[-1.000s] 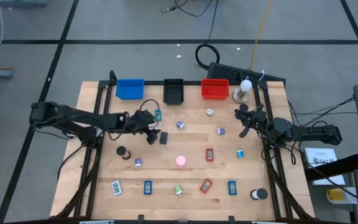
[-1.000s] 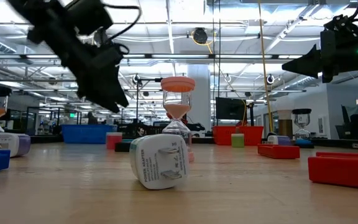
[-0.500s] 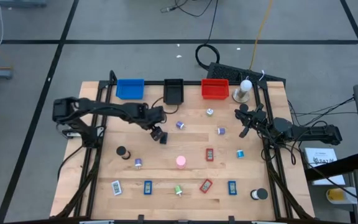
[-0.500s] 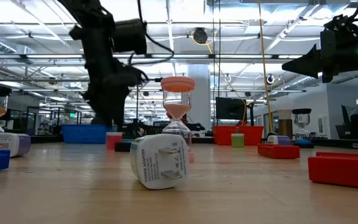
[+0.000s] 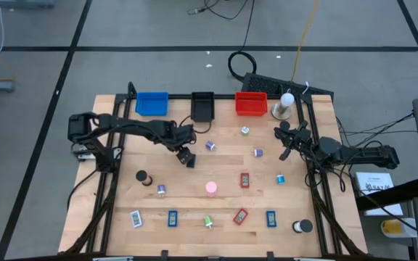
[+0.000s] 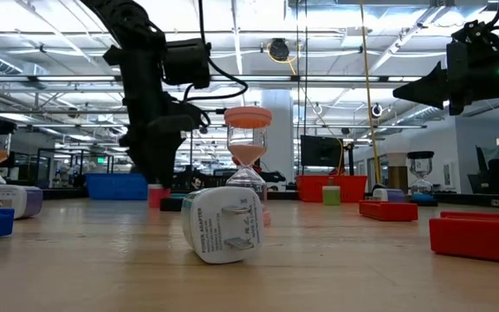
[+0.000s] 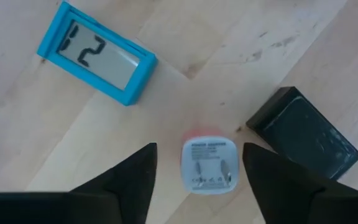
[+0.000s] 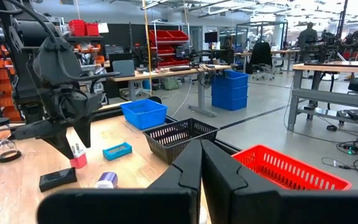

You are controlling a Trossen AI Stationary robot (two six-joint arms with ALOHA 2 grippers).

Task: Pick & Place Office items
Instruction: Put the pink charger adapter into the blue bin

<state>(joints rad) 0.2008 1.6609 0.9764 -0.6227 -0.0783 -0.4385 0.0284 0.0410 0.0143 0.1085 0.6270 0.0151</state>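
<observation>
My left gripper (image 7: 199, 149) points down at the table's middle left (image 5: 183, 154), open. Its fingers stand on either side of a small white plug block with a red base (image 7: 209, 165) and do not touch it. The block stands upright on the wood, under the gripper in the right wrist view (image 8: 76, 158). A teal clock (image 7: 97, 55) and a black rectangle (image 7: 303, 134) lie flat close by. My right gripper (image 8: 201, 163) hangs shut and level above the table's right side (image 5: 284, 145), touching nothing.
Blue (image 5: 152, 103), black (image 5: 202, 106) and red (image 5: 251, 104) trays line the far edge, beside a white ball-topped stand (image 5: 286, 105). Small items lie scattered over the wood, among them a pink hourglass (image 5: 211, 188) and a white charger (image 6: 222, 224) near the front.
My left gripper has sunk toward the table and shifted a little toward its right edge. It has tipped from a slant to pointing almost straight down over the white-and-red block. The items on the table have kept their places.
</observation>
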